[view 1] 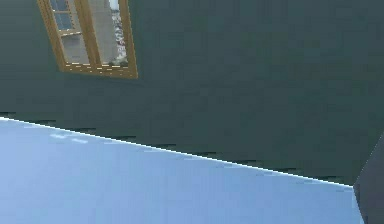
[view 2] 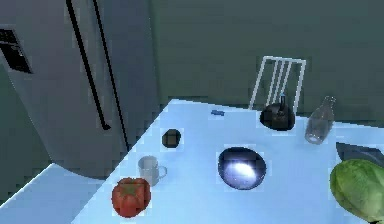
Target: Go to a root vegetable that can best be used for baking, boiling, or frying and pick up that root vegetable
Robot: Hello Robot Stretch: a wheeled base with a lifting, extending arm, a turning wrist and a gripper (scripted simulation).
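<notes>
1. Forward view: the pale surface (view 1: pixel 120 185) lies close under a window (view 1: pixel 90 38); driving further could bump the wall.
2. Arm side view: a small dark lump (view 2: pixel 172 138), probably the potato, sits near the edge behind a mug (view 2: pixel 150 170); a sloppy reach could knock either off. I cannot tell how the jaws stand.

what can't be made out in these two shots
Arm side view: small dark lump on the table, too small to call a potato.
Same view: green leafy ball, cut by the right edge.
Same view: dark flat thing, cut by the right edge.
Forward view: dark shape, cut by the bottom right corner.
</notes>
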